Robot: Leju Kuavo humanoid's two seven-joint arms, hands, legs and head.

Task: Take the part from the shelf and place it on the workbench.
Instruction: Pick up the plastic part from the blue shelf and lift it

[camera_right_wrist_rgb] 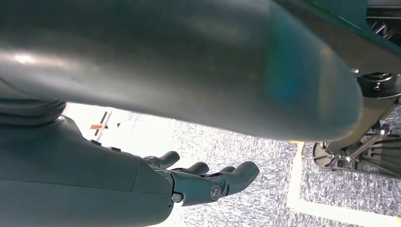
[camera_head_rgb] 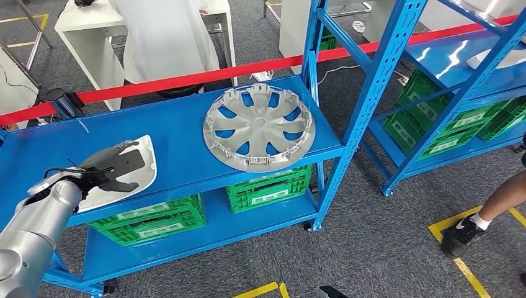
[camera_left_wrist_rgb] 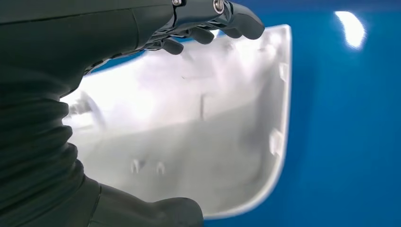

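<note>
Grey carpet floor point(camera_head_rgb: 378, 248) with yellow tape lines point(camera_head_rgb: 456, 239); blue steel racks point(camera_head_rgb: 366, 99); green crates point(camera_head_rgb: 270, 189) below; red barrier tape point(camera_head_rgb: 186, 79); white cabinet point(camera_head_rgb: 87, 28) behind.

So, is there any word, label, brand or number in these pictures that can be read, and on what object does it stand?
No text can be read.
Green crates under the blue shelf: white labels on their fronts, too small and blurred to read.
White part under the left hand: no lettering shows.
Silver wheel cover: no lettering shows.
</note>
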